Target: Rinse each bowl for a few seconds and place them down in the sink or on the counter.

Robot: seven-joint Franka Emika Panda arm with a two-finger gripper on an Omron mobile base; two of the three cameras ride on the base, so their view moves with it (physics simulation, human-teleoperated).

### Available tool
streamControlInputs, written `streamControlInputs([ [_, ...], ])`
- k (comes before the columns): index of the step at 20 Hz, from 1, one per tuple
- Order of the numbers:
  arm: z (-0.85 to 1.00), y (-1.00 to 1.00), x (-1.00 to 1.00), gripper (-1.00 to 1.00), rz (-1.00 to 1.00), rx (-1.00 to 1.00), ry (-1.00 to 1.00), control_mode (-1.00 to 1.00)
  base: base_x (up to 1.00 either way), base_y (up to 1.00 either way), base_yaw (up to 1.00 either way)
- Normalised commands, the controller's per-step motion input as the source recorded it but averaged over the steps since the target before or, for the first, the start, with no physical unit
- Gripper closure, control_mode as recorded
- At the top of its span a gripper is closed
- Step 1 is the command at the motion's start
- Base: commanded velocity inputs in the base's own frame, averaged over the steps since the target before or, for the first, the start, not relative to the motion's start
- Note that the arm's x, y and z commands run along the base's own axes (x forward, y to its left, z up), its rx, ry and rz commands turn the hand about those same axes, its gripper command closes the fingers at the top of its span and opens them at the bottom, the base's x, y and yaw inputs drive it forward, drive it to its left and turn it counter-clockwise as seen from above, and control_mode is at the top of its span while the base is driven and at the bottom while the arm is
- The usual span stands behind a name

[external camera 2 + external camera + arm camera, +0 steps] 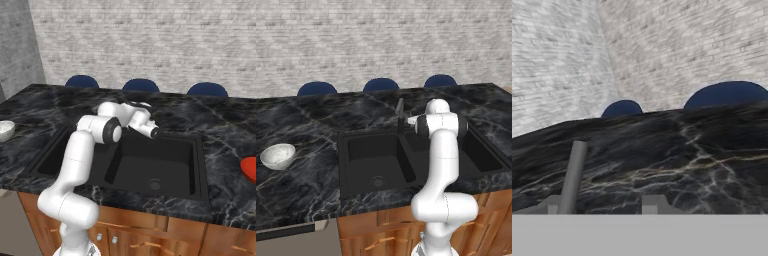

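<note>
Fingers (pixel 654 204) beside faucet lever (pixel 573 172) — grip unclear, black marble counter (pixel 702 150), grey brick wall (pixel 687 45)

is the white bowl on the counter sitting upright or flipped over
Upright. The bowl rests on the counter left of the sink, its rim facing up so the grey-speckled inside shows.

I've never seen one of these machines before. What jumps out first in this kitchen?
The big white arm rises in front of the counter and bends over the black double sink, its tool by the slim faucet. A small white bowl sits alone on the dark veined counter, left of the sink. Three blue chair backs peek up behind the counter, against a pale brick wall.
</note>
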Motion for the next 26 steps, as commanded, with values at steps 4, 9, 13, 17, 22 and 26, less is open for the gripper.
streamControlInputs([
  [4,-0.09,-0.61,0.0,1.0,-0.07,0.05,0.13,-1.0,0.0,0.0,0.0],
  [9,-0.09,-0.66,0.0,1.0,-0.07,0.04,0.08,-1.0,0.0,0.0,0.0],
  [13,-0.09,-0.73,0.0,1.0,-0.07,0.03,0.04,-1.0,0.0,0.0,0.0],
  [17,-0.1,-0.77,0.0,1.0,-0.06,0.03,0.03,-1.0,0.0,0.0,0.0],
  [22,-0.13,-0.78,0.0,1.0,-0.06,0.03,0.04,-1.0,0.0,0.0,0.0],
  [26,-0.2,-0.79,0.0,1.0,-0.04,0.02,0.05,-1.0,0.0,0.0,0.0],
])
